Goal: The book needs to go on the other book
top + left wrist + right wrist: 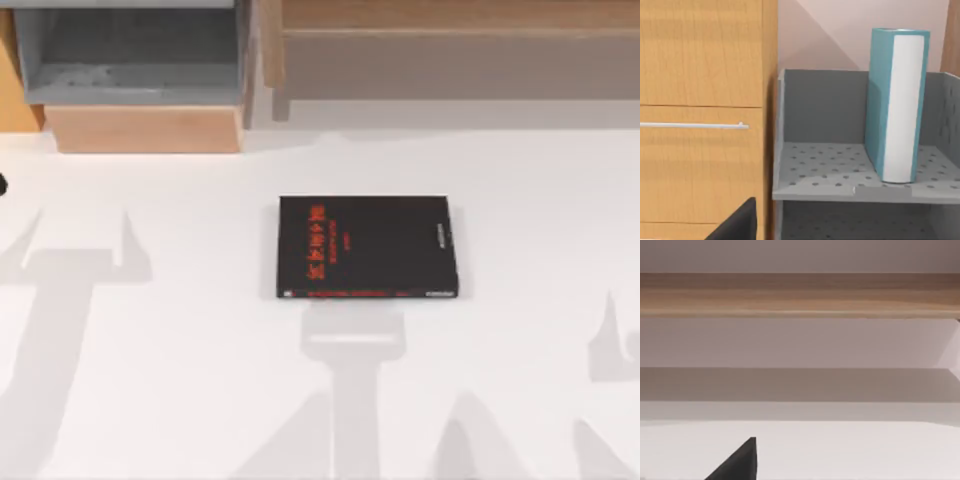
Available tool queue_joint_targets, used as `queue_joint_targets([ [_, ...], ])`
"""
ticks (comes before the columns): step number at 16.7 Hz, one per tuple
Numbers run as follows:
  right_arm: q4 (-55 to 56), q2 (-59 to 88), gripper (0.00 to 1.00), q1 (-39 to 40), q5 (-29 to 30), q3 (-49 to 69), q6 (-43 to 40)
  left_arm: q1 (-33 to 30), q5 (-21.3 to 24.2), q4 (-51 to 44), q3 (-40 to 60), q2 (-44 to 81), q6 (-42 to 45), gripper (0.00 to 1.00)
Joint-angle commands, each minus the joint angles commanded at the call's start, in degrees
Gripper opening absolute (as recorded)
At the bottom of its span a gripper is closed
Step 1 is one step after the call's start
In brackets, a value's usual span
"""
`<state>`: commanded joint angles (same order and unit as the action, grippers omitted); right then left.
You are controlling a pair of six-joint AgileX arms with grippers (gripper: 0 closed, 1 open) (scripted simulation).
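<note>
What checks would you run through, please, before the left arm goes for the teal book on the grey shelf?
1. Teal book located: ok, it stands upright on the upper level of the grey shelf.
2. Room beside it: ok, the shelf floor next to the book is bare.
3. Black book ready as the base: ok, it lies flat on the white table, cover up, with nothing on it.
4. Left gripper state: cannot tell, just a dark tip shows at the left wrist view's edge.
5. Right gripper state: cannot tell, likewise.
6. Book in hand: not ok, nothing touches it.
</note>
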<state>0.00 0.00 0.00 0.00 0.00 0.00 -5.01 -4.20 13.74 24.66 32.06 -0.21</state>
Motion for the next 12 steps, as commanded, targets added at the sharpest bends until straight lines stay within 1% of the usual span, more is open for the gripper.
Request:
queue_joint_targets([
  [7,0.0,0.0,1.00,0.0,0.0,0.0,0.0,-4.1,-3.4,11.0,24.5,46.0,0.1,1.00],
  [9,0.0,0.0,1.00,0.0,0.0,0.0,0.0,-5.3,-4.4,14.2,30.5,56.4,0.0,1.00],
  [12,0.0,0.0,1.00,0.0,0.0,0.0,0.0,-6.9,-5.8,18.7,39.1,68.0,0.0,1.00],
])
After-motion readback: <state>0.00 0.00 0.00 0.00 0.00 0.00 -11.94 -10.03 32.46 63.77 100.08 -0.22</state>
